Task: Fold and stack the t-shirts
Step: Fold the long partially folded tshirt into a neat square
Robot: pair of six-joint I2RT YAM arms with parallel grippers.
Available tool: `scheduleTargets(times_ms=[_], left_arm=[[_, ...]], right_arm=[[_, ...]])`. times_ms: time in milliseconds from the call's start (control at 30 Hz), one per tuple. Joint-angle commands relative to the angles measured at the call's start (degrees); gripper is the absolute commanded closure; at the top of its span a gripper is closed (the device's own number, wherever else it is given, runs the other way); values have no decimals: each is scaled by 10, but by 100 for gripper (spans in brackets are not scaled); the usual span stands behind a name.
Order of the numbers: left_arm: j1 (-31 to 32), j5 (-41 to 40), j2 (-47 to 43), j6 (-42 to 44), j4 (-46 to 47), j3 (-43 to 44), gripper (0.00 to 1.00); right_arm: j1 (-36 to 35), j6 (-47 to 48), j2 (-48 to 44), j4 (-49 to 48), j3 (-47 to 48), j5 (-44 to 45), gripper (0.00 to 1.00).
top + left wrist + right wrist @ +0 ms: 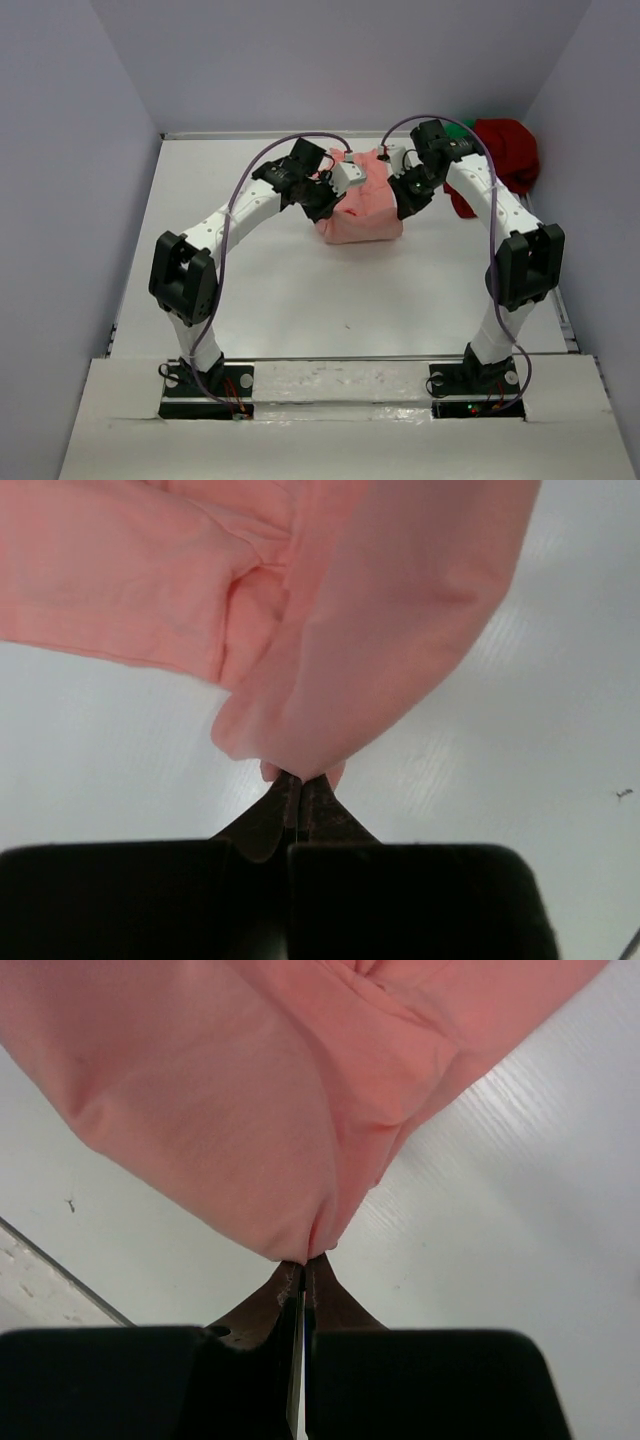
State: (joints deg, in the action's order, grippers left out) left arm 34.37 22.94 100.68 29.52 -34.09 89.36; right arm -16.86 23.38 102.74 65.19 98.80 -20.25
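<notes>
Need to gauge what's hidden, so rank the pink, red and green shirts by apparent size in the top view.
Largest, tied: pink shirt and red shirt, about alike, each partly hidden, so unranked.
Smallest: green shirt, just a sliver beside the red one.

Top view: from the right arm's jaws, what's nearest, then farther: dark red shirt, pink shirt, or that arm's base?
1. Pink shirt, centre, in their grip.
2. Dark red shirt, far right corner.
3. Right arm's base, near edge.
</notes>
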Motion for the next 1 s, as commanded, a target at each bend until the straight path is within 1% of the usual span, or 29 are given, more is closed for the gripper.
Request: scheduleTargets(times_ms=[0, 100, 200, 267, 433, 667, 967], left_arm=[[-8, -61, 24, -23, 31, 60, 100], [-12, -72, 50, -20, 29, 98, 100], [-16, -77, 75, -14, 23, 127, 100], [-18, -80, 86, -14, 19, 142, 100], [-27, -90, 78, -23, 44, 140, 100], [-30, -127, 54, -40, 83, 127, 100], [-31, -175, 50, -58, 108, 126, 100]], right_arm=[[3, 12, 39, -17, 58, 2, 100], [3, 15, 79, -18, 89, 5, 100], [3, 15, 116, -17, 152, 10, 100], [3, 15, 138, -16, 177, 19, 100], [3, 14, 161, -27, 242, 42, 100], [9, 2, 153, -64, 255, 86, 100], [9, -4, 131, -102, 232, 101, 100]])
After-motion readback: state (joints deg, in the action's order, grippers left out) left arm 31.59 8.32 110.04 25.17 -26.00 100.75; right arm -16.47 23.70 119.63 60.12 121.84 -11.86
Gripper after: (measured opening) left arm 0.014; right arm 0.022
